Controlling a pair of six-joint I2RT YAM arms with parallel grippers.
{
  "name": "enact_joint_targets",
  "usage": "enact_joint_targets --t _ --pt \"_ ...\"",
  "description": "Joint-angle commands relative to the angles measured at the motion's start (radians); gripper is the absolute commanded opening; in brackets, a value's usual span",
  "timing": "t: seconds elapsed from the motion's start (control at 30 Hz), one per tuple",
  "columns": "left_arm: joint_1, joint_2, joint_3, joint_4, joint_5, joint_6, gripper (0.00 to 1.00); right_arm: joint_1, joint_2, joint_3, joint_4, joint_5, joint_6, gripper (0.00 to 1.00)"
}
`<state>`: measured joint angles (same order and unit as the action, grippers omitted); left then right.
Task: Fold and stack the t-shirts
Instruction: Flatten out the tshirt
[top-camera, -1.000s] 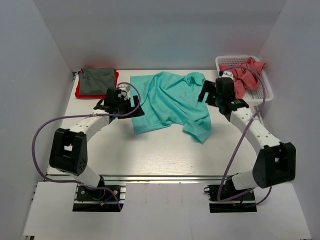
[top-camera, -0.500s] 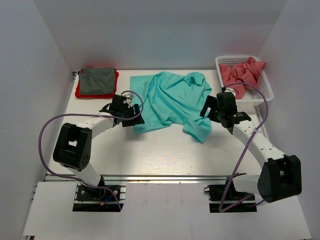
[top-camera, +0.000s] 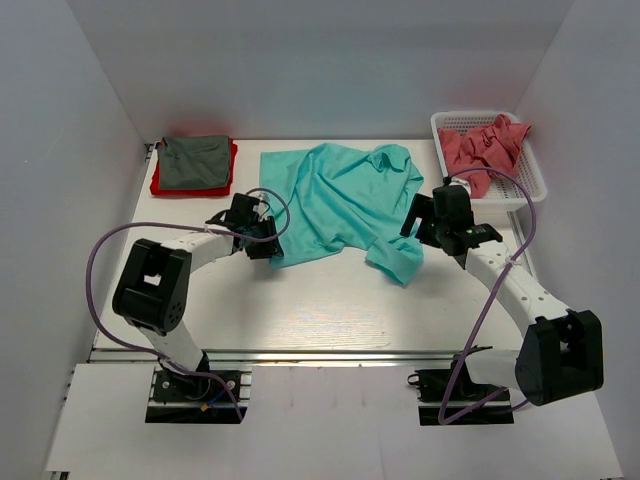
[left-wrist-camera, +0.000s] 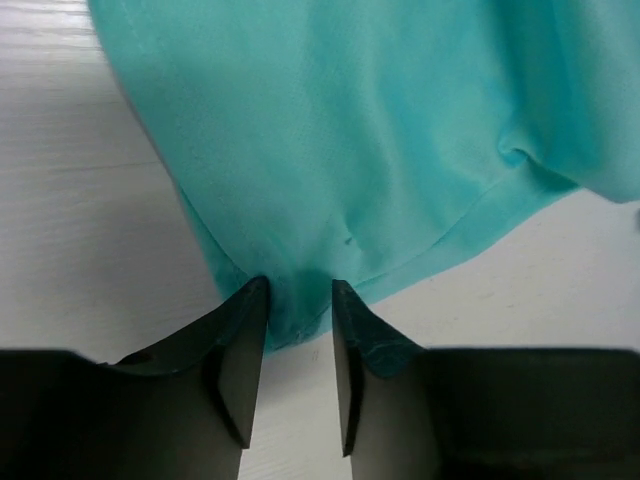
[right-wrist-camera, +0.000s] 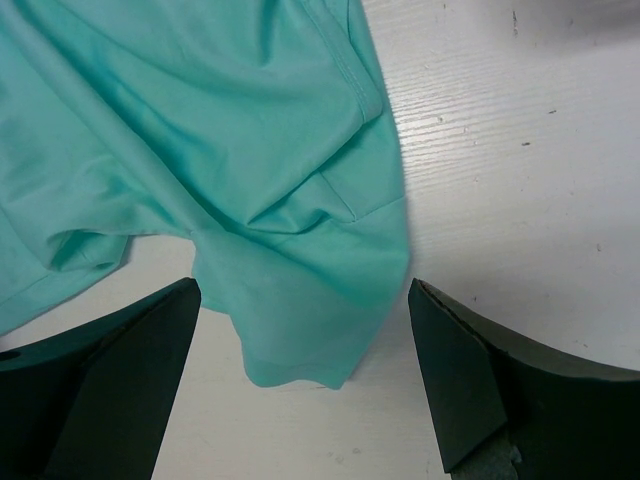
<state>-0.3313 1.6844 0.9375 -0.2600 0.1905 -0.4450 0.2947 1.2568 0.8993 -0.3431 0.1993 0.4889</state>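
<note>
Table (top-camera: 320, 310); teal t-shirt (top-camera: 340, 200) perhaps in hand (left-wrist-camera: 298, 298)

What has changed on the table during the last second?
The left gripper moved nearer and rightward to the near-left corner of the teal t-shirt; its jaws narrowed around it. The right gripper drew nearer, jaws wide open. The folded stack, basket and pink t-shirts stayed.

left fingers (left-wrist-camera: 238, 370) narrowed, reached teal t-shirt (left-wrist-camera: 380, 140) corner

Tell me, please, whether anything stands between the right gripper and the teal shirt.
Nothing visible does. The right gripper hangs open directly over the teal shirt at its near corner, with only bare table beside the cloth.
</note>
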Motion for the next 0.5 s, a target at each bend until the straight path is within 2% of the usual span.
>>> enact_joint_targets --t 0.0,0.1,0.2,0.23,0.3,0.47 --pt "-0.012 0.04 0.03 0.033 0.052 0.002 0.41 -0.002 -0.013 -0.01 -0.019 0.017 -0.006 0.9" --pt "-0.031 0.054 0.041 0.033 0.066 0.002 0.35 -0.002 -0.016 -0.013 -0.042 0.034 -0.006 0.9" --pt "-0.031 0.054 0.052 0.024 0.053 0.002 0.13 -0.002 -0.031 -0.023 -0.057 0.038 -0.009 0.9" --pt "-0.031 0.034 0.052 0.024 0.043 0.002 0.0 -0.003 -0.036 -0.034 -0.059 0.026 -0.012 0.9" --pt "-0.031 0.014 0.052 0.024 0.032 0.002 0.0 0.0 -0.049 -0.049 -0.06 0.014 -0.015 0.85" --pt "-0.031 -0.052 0.032 0.015 0.012 0.012 0.0 -0.002 -0.054 -0.1 -0.115 -0.018 -0.007 0.85"
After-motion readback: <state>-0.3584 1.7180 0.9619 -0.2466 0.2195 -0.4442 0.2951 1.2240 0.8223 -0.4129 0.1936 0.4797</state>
